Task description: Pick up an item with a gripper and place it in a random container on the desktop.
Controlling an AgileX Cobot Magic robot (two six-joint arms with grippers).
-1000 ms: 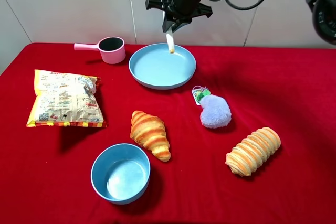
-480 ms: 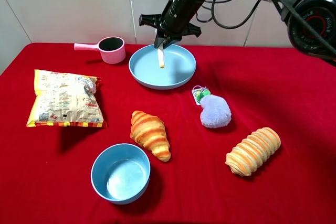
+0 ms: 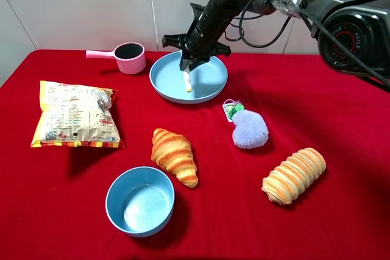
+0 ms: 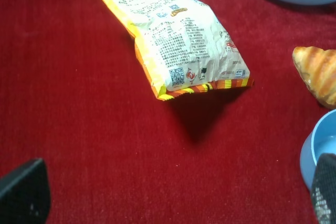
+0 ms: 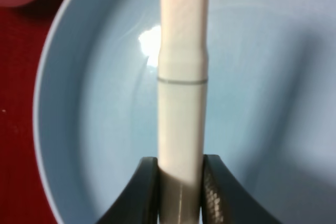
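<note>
My right gripper point(image 3: 189, 64) hangs over the light-blue plate point(image 3: 210, 83) at the back of the red desktop point(image 3: 341, 120). It is shut on the cream-white stick point(image 3: 187, 81), which points down with its yellow tip at or just above the plate floor. In the right wrist view the stick point(image 5: 181, 98) is clamped between the black fingers point(image 5: 144, 190) with the plate point(image 5: 89, 129) right below. My left gripper point(image 4: 173, 203) is open and empty, high over the cloth near the snack bag point(image 4: 178, 40). It does not show in the exterior view.
A pink handled cup point(image 3: 129, 58) stands left of the plate. A snack bag point(image 3: 76, 114) lies at the left. A croissant point(image 3: 175, 155) and a deeper blue bowl point(image 3: 140, 200) are in front. A purple plush point(image 3: 248, 127) and a striped bread roll point(image 3: 294, 175) lie at the right.
My right gripper has come down and slightly left with the stick, from above the plate's far rim to low over the plate's inside. Nothing else has moved.
</note>
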